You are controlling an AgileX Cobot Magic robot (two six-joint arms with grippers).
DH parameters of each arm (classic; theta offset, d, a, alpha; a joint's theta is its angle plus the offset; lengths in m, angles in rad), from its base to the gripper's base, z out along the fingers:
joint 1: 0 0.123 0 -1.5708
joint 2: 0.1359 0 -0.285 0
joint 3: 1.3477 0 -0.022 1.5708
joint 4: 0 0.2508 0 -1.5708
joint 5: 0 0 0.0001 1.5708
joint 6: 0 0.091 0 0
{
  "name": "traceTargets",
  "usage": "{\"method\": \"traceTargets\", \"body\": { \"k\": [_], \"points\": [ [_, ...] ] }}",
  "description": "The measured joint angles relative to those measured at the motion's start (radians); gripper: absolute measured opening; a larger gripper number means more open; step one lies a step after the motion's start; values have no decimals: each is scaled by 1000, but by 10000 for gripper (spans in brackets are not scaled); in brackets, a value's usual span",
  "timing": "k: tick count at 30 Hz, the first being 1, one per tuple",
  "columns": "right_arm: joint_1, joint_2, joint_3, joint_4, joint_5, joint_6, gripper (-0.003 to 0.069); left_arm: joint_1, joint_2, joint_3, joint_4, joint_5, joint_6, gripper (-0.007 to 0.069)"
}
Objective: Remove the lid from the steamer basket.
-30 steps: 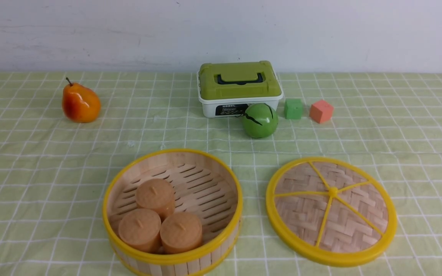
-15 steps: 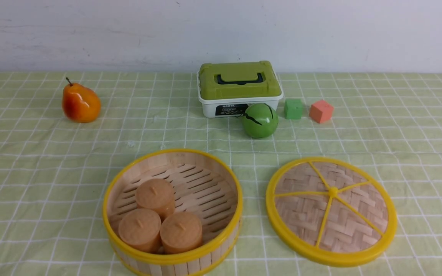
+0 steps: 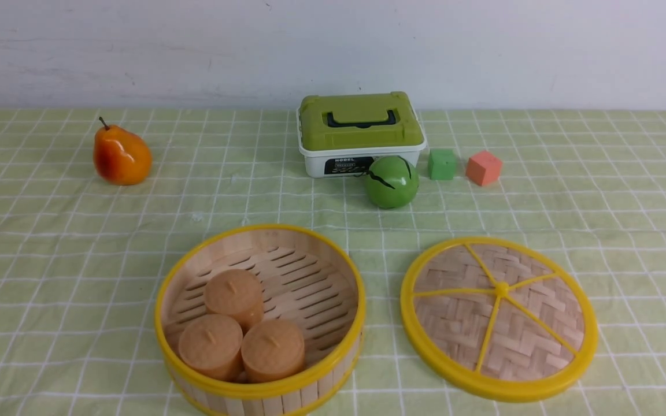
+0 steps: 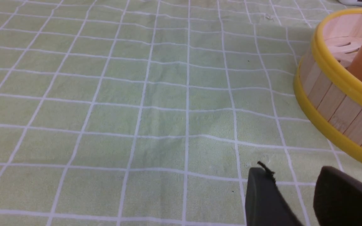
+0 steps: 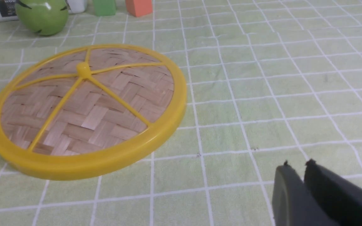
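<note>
The steamer basket [image 3: 263, 389] stands uncovered at the front centre of the checked cloth, with three tan cylinders [image 3: 233, 293] on its slotted floor. The lid [image 3: 499, 318] lies flat on the cloth to the basket's right, apart from it. Neither gripper shows in the front view. In the left wrist view my left gripper [image 4: 292, 175] is open and empty, low over the cloth beside the basket's wall [image 4: 335, 106]. In the right wrist view my right gripper [image 5: 297, 164] is shut on nothing, over bare cloth a short way from the lid [image 5: 86, 106].
An orange pear [image 3: 121, 156] lies at the back left. A white box with a green top [image 3: 361, 132] stands at the back centre, with a green ball [image 3: 392, 181] in front of it. A green cube [image 3: 442, 164] and an orange cube [image 3: 484, 167] sit to its right.
</note>
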Motion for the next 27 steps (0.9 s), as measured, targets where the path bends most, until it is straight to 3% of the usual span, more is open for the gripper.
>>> {"method": "traceTargets", "body": {
  "k": [27],
  "points": [
    [0,0,0,-1,0,1,80,0,0,0,0,0,0,239]
  ]
}}
